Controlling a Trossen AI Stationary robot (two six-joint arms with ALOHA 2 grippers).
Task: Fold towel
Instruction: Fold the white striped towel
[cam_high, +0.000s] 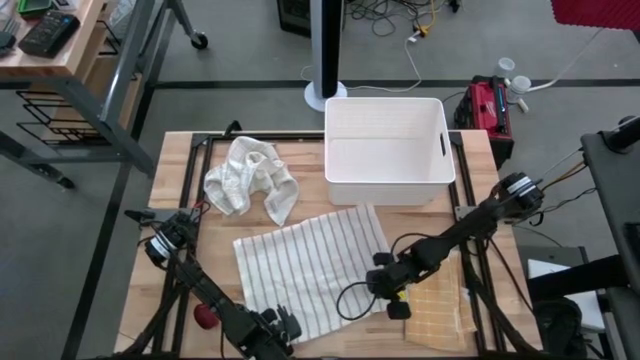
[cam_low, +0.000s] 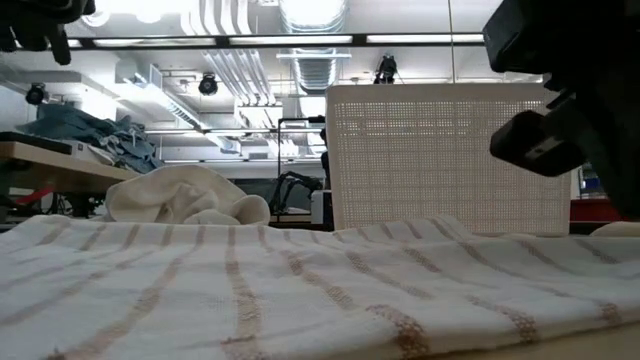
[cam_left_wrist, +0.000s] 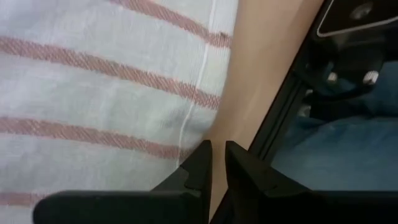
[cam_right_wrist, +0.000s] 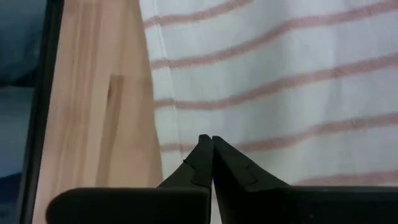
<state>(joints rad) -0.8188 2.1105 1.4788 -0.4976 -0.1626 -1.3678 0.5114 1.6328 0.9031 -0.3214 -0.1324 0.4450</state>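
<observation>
A white towel with thin red stripes (cam_high: 310, 270) lies spread flat on the wooden table. My left gripper (cam_high: 283, 326) is over its near edge. In the left wrist view its fingers (cam_left_wrist: 217, 163) stand almost together with a slim gap, at the towel's hemmed edge (cam_left_wrist: 194, 118). My right gripper (cam_high: 380, 283) is at the towel's right edge. In the right wrist view it (cam_right_wrist: 212, 142) is shut with nothing between its fingers, above the striped cloth (cam_right_wrist: 280, 87). In the low view it (cam_low: 540, 140) hangs clear of the towel (cam_low: 300, 280). My left gripper comes at the towel's hemmed near edge (cam_left_wrist: 189, 146) slanting down from above. Only bare table shows in the slim gap between the fingertips. I cannot tell whether they touch the cloth.
A crumpled white towel (cam_high: 250, 180) lies at the far left of the table. A white plastic bin (cam_high: 388, 150) stands at the far edge. A tan cloth (cam_high: 437, 315) lies at the near right corner. Black frame rails (cam_high: 190, 200) run along the table's sides.
</observation>
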